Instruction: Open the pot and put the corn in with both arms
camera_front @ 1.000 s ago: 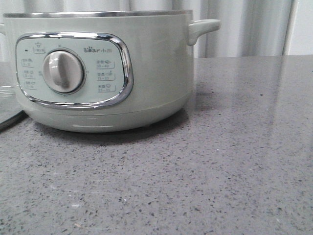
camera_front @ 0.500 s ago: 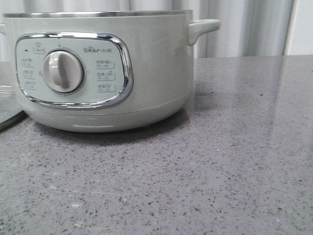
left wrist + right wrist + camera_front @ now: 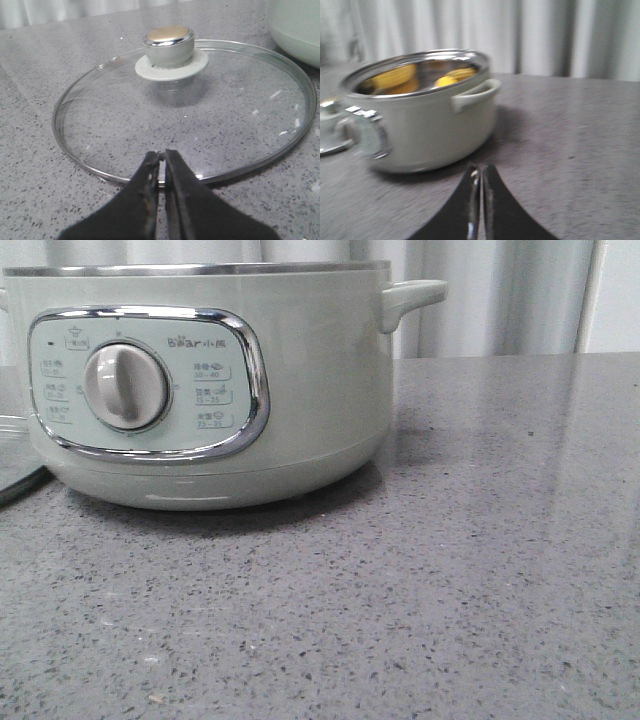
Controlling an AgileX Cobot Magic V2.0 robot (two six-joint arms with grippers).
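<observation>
The pale green pot (image 3: 200,380) stands open at the left of the front view, its cream dial facing the camera. In the right wrist view the pot (image 3: 420,125) holds the yellow corn (image 3: 395,77) inside, with reflections on the steel wall. The glass lid (image 3: 185,110) with its chrome knob lies flat on the counter beside the pot (image 3: 297,25). My left gripper (image 3: 161,155) is shut and empty, over the lid's near rim. My right gripper (image 3: 480,170) is shut and empty, above the counter to the right of the pot. Neither gripper shows in the front view.
The grey speckled counter (image 3: 450,570) runs to the right and front of the pot. White curtains (image 3: 500,295) hang behind. The lid's edge (image 3: 12,455) shows at the far left of the front view.
The pot appears shifted a few pixels to the left in the front view. Nothing else differs.
</observation>
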